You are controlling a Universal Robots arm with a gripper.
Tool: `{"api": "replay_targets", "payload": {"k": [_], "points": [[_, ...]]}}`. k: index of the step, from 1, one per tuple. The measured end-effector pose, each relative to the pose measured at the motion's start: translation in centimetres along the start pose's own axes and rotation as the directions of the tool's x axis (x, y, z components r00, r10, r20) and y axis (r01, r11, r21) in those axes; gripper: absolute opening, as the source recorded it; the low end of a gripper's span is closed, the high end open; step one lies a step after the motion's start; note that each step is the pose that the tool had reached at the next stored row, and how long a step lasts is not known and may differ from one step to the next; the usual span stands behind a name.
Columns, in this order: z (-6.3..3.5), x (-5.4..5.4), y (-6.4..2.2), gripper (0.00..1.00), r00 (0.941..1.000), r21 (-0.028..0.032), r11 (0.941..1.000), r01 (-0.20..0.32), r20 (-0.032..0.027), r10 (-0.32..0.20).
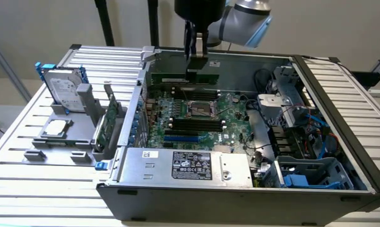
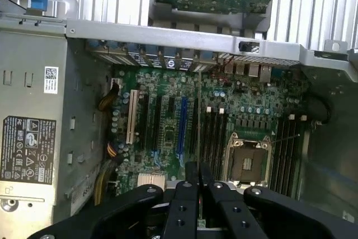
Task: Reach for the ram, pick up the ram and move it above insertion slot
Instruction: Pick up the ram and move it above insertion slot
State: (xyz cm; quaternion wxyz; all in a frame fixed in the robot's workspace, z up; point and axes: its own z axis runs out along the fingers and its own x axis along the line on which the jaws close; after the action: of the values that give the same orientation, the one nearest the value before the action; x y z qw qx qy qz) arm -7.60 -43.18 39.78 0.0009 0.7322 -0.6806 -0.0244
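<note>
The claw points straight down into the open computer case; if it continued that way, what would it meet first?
Probably the motherboard, around the black memory slots near the CPU socket. The claw is shut on the ram, so the ram's lower edge would touch first. Depth is unclear.

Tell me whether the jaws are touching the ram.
Touching. In the exterior view the gripper is clamped on the ram, held above the motherboard.

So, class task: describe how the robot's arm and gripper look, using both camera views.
The arm has silver-grey rounded joint housings with a light blue cap. Below a black wrist block, the gripper is black, with two slim flat fingers. In the wrist view, the gripper has black linkage bars with round silver pivot bolts.
</note>
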Motion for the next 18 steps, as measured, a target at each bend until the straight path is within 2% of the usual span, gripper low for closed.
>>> {"api": "replay_targets", "payload": {"k": [6, 9, 18], "points": [[0.16, -0.8, -1.62, 0.13, 1.0000, -0.0004, 1.0000, -0.002, -0.0069, 0.002], [0.27, -1.0, -2.29, 0.13, 0.9999, -0.0003, 0.9999, -0.012, -0.0080, 0.012], [0.53, -1.6, -3.09, 0.13, 0.9985, 0.0012, 0.9986, -0.053, -0.0072, 0.053]]}}
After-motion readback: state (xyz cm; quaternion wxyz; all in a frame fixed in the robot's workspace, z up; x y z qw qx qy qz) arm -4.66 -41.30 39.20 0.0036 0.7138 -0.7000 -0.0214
